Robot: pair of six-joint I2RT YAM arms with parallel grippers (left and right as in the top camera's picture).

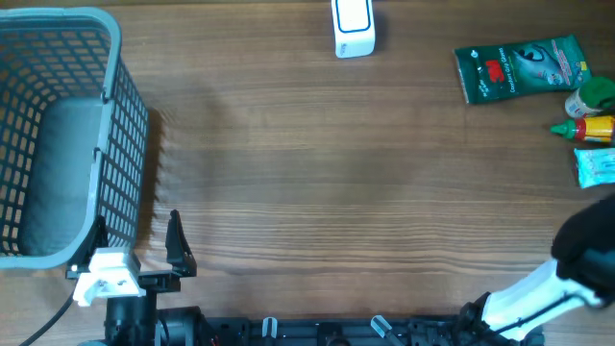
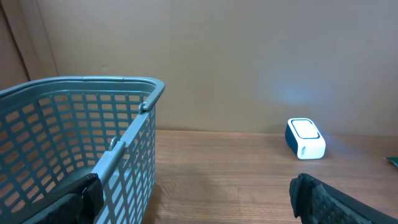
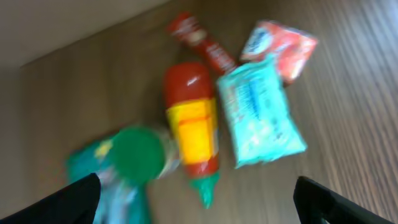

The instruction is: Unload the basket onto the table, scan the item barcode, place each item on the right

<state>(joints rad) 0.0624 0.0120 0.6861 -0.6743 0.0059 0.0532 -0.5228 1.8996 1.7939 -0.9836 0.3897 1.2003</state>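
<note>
Overhead: scanner (image 1: pixel 354 27) at the far table edge. Green packet (image 1: pixel 519 67), sauce bottle (image 1: pixel 586 128) and teal packet (image 1: pixel 596 165) are clustered well to its right, basket (image 1: pixel 58 135) well to its left. Left wrist: left gripper (image 2: pixel 199 205) spread wide, empty, scanner ahead with its white face up. Right wrist (blurred): right gripper (image 3: pixel 200 196) spread, holding nothing, over the sauce bottle. Which item gets scanned is not settled; best to take one alone by its body, barcode uncovered, and present it squarely to the scanner's face.
</note>
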